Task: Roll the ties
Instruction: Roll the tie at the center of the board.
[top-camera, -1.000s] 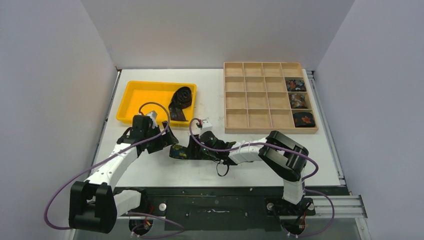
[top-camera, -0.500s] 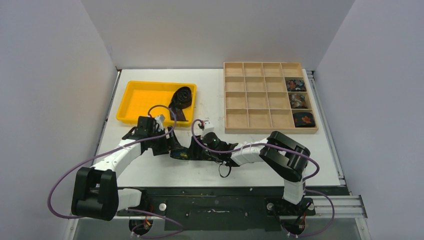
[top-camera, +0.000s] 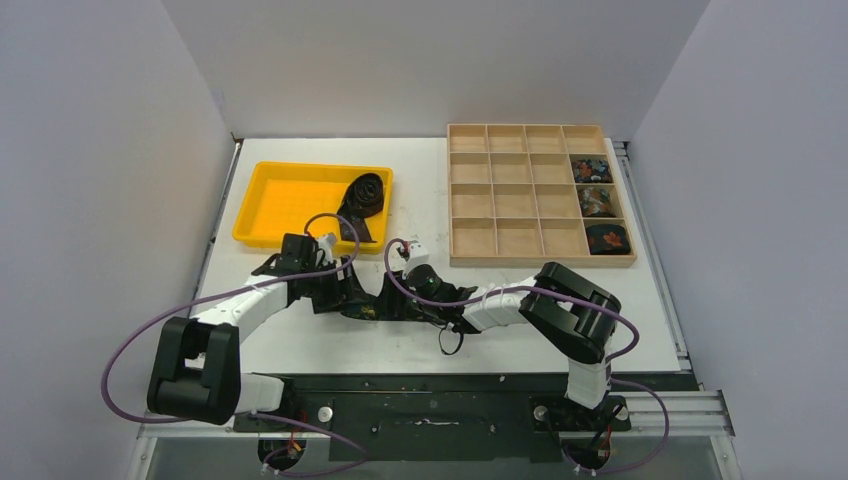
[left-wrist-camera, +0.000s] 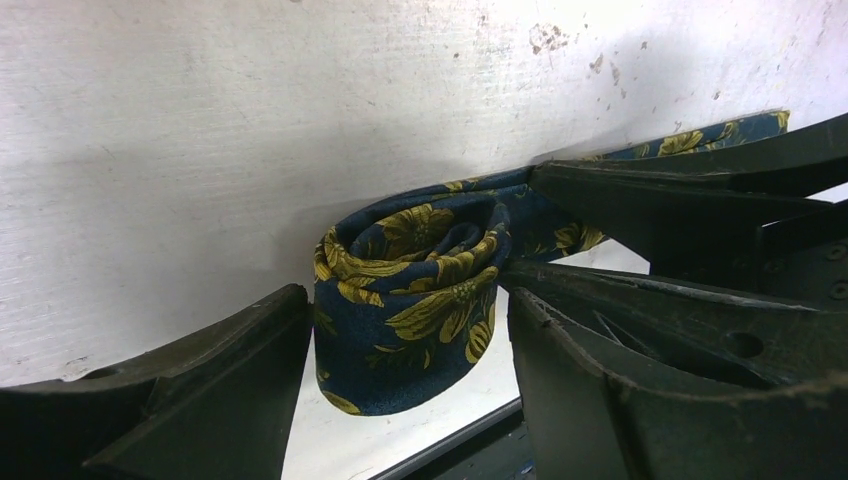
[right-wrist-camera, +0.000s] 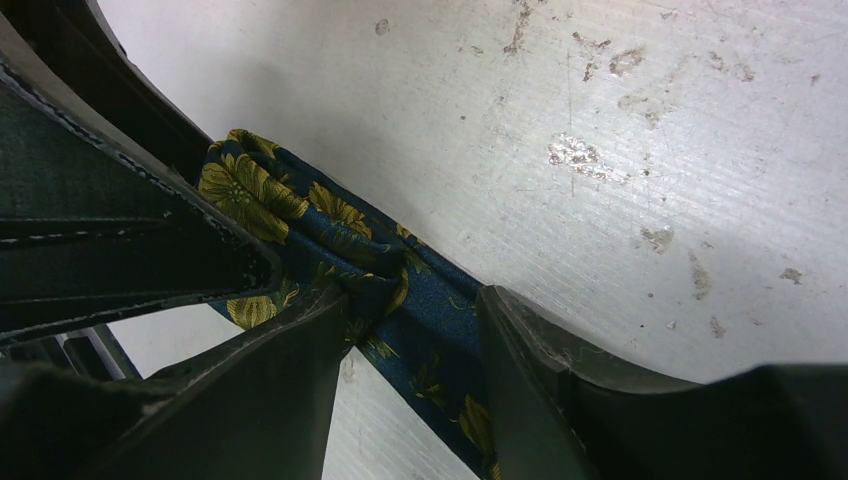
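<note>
white table, scuffed. wooden organizer at far right, with three rolled ties in its right column. yellow bin at far left, with a loose tie, half coiled, at its right end. both arms meet low on the table's near half, on the tie. it's navy with yellow flowers, one end wound into a fat coil, and the tail runs flat along the table toward the right arm.

left gripper is closing around the coil, a finger on each side, not gripping it yet. right gripper straddles the tail just behind the coil. cannot tell if it's pinching or only guiding.

looks like mid-roll to me: three done, this one in hand, the bin one to go.

doing it well:
- squeeze on the coil light but constant, so the wraps don't spring open
- tail taut and in line with the coil, so the layers stack flush and don't telescope
- feed in short turns
- right should pin the tail close to the coil, not far back, or slack creeps in
</note>
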